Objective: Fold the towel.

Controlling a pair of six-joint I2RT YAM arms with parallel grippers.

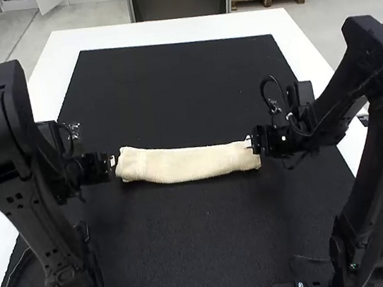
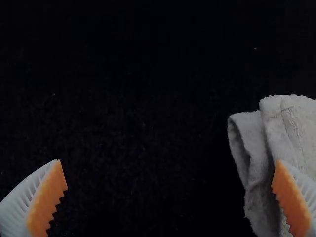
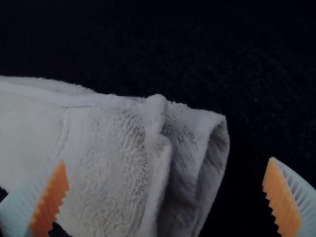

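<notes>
The towel (image 1: 187, 164) lies as a narrow strip on the black mat (image 1: 198, 242); left claw (image 2: 169, 160) and right claw (image 3: 167, 160) have fingers apart; best to pinch all layers at one end, lift low, and lay it squarely inward.

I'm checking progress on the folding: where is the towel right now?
In the high view, the towel lies as a narrow strip across the middle of the black mat, between the two arms' hands.
</notes>
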